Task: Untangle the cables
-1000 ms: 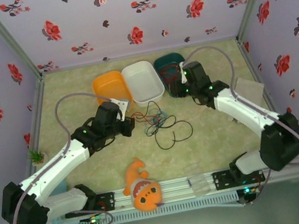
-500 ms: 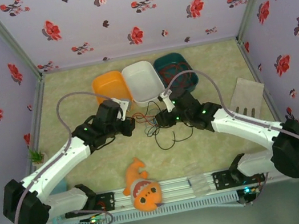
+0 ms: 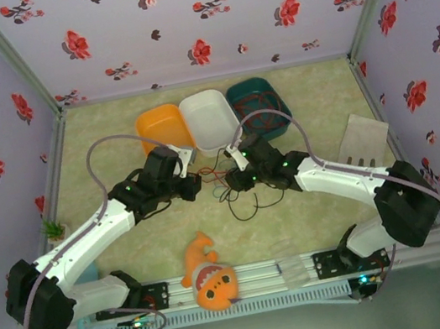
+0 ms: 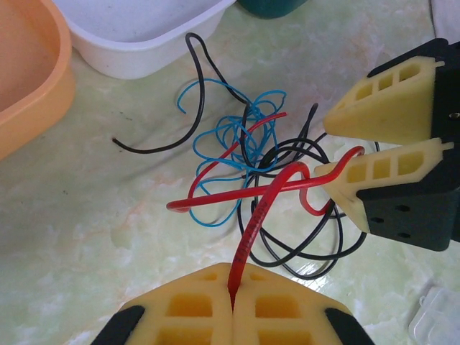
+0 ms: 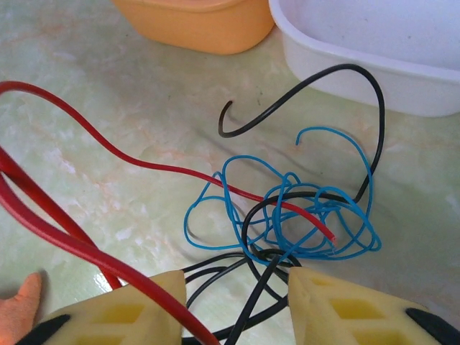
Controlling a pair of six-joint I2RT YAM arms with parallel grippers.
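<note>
The left end effector (image 4: 231, 300) is pinching the red cable (image 4: 249, 226). At mid-desk (image 4: 79, 215), just near the white tub (image 4: 136, 43), the blue cable (image 5: 188, 219) and black cable (image 5: 343, 67) are lying tangled. The right end effector (image 5: 237, 284) is hanging spread, straddling black strands.

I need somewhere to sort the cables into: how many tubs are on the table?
3, in a row at the far side: orange tub left, white tub middle, teal tub right.

Orange plastic tub (image 3: 157, 124), white plastic tub (image 3: 210, 119) and teal plastic tub (image 3: 246, 92) line the pale marbled tabletop (image 3: 111, 124). Nearby sprawl tangled red, black and blue wires (image 4: 251, 154).
</note>
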